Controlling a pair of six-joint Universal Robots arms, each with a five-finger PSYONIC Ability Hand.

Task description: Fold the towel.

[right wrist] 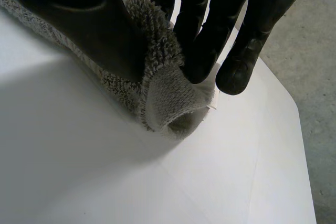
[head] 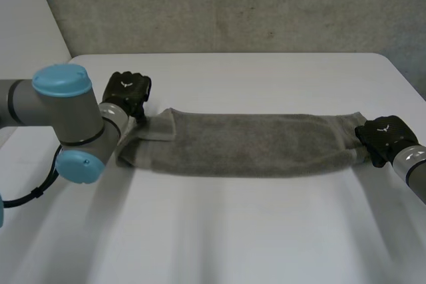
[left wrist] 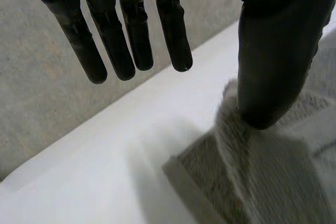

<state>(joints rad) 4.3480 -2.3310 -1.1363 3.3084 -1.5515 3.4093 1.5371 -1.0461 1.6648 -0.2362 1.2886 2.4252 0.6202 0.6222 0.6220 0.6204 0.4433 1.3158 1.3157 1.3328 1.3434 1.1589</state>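
The towel [head: 246, 144] is laid on the white surface [head: 266, 231] as a long narrow band, already doubled lengthwise. It is stretched from the left hand [head: 126, 92] at one short end to the right hand [head: 383, 136] at the other. In the right wrist view that end of the cloth is gripped: it is pinched between the thumb [right wrist: 89, 19] and the curled fingers [right wrist: 205, 40], and its edge is rolled round into a small loop. In the left wrist view the fingers [left wrist: 131, 35] are held straight above bare surface, clear of the cloth, while that hand's thumb is set down on the corner of the band. Nothing is clasped there, so the left hand is taken to be open. The step in hand is judged to be the crosswise fold, with one end secured and the other not yet. The left end would probably have to be pinched as well before one end is carried over onto the other, with the edges kept in line so that the band is not twisted.
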